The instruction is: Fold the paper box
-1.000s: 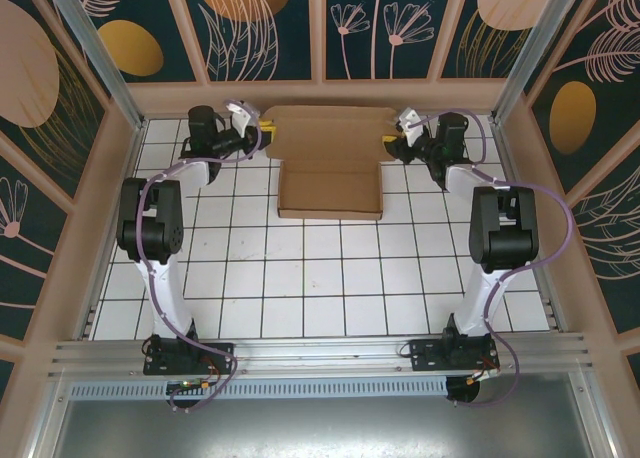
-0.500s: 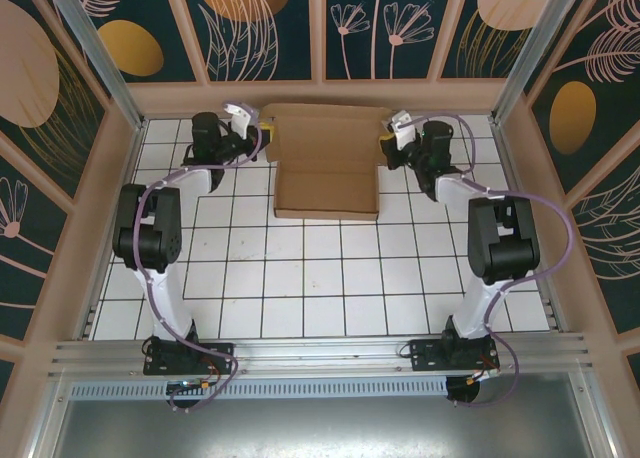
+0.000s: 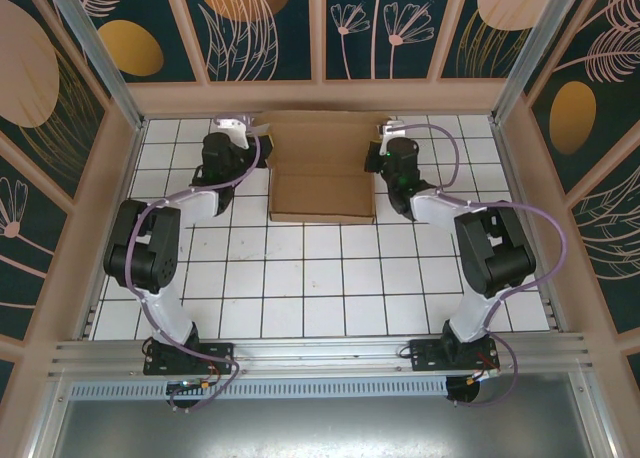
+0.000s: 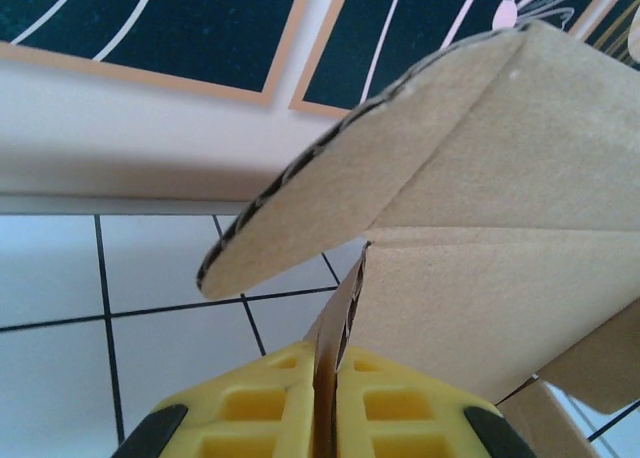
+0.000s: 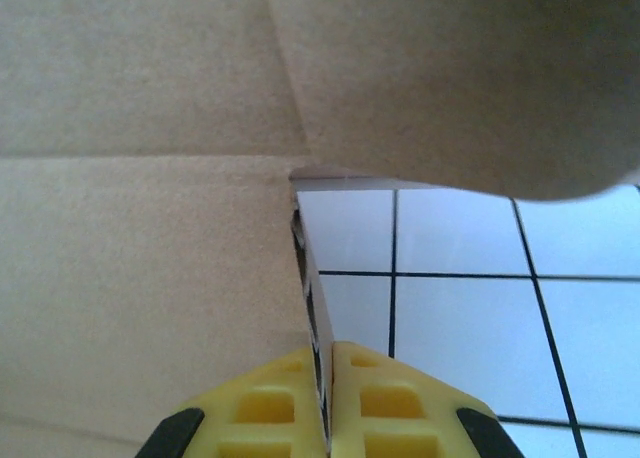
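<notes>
Cardboard, plain brown: one paper box (image 3: 322, 178) lies at the far middle of the white-tiled table (image 3: 300, 278). Two grippers work it: the left gripper (image 4: 328, 383) is clamped on its left side, the right gripper (image 5: 325, 368) on its right. Side-wall folding seems in hand; next, both sides likely need raising together.

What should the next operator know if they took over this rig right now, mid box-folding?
Left gripper: shut, pinching the edge of a side flap of the paper box.
Right gripper: shut, pinching a flap edge on the opposite side.
Box: far middle of the tiled table, lying open between the two grippers.
Done: both side flaps are gripped and appear raised off the tiles.
Left: fold the flaps in and close the box; it is not yet formed.
</notes>
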Controlling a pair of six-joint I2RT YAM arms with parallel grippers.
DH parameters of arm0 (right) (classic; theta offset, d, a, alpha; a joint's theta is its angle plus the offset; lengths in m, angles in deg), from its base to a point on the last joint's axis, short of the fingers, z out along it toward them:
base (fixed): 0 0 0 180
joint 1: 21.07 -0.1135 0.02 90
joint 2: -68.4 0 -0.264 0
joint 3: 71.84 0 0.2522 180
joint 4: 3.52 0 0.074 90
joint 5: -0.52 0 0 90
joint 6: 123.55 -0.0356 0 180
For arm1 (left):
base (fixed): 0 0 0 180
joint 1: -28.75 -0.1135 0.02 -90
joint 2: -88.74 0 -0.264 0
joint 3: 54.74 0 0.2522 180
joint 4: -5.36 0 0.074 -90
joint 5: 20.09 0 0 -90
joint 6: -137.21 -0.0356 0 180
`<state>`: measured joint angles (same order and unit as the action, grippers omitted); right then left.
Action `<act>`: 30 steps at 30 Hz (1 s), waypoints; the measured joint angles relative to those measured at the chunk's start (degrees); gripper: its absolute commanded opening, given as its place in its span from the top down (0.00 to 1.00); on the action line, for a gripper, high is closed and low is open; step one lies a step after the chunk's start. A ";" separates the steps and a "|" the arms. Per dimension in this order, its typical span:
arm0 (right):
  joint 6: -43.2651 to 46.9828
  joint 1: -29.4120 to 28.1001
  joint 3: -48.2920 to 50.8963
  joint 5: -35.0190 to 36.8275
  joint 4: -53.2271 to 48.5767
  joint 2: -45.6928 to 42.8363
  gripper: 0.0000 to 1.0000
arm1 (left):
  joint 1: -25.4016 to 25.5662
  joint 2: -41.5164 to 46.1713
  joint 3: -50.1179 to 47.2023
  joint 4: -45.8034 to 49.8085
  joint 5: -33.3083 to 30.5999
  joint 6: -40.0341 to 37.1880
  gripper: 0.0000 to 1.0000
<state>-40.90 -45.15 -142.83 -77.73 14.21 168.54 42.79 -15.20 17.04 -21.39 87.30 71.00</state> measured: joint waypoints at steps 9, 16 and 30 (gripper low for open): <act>-7.52 -6.82 0.17 18.99 5.55 2.84 0.96 | 3.48 1.57 -6.58 -8.61 -9.42 9.86 0.79; -7.58 -8.61 1.90 24.35 10.91 4.17 0.95 | 6.36 1.57 -8.52 -11.76 -14.23 14.82 0.72; -6.54 -10.45 13.03 24.22 26.93 3.23 0.96 | 6.97 2.69 -17.05 -20.06 -14.29 20.65 0.73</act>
<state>-47.44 -55.60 -129.80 -53.51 41.13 171.77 49.76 -12.52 -0.01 -41.45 73.01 91.65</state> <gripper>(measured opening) 0.056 0.269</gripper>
